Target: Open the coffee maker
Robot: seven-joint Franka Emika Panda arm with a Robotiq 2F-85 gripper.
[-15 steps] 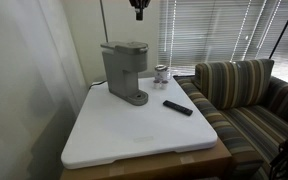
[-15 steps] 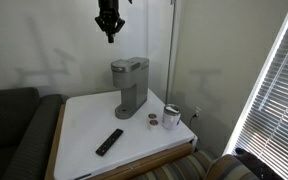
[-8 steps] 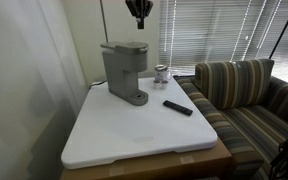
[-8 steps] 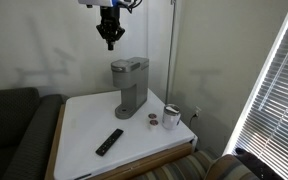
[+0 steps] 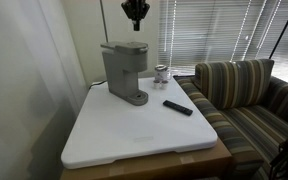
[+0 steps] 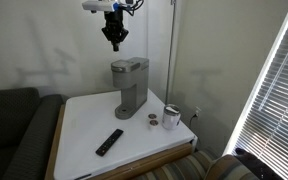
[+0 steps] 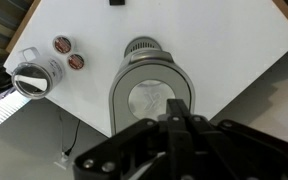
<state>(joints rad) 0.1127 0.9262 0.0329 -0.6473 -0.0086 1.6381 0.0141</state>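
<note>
Approach stage here, nothing touched yet. In the wrist view the tool (image 7: 176,120) is clenched with its fingertips pressed together and nothing between them. It hangs high in the air.

Almost straight below it is the coffee maker (image 7: 152,95), standing upright on the white tabletop (image 7: 214,40). Its flat lid (image 7: 151,100) looks down and closed as far as I can tell. In an exterior view the tool (image 6: 114,40) sits well above the machine (image 6: 130,85), slightly off toward its front end.

Next move, I'd guess, is to drop down to the lid's front edge and hook under it to lift, or press a latch if it has one.

Farther out from the tool are a small mug (image 7: 30,82) and two coffee pods (image 7: 62,45), and beyond them the black remote (image 6: 109,141).

Versus a second ago, the tool has come a bit lower, with hardly any sideways shift. Everything on the tabletop stayed put.
</note>
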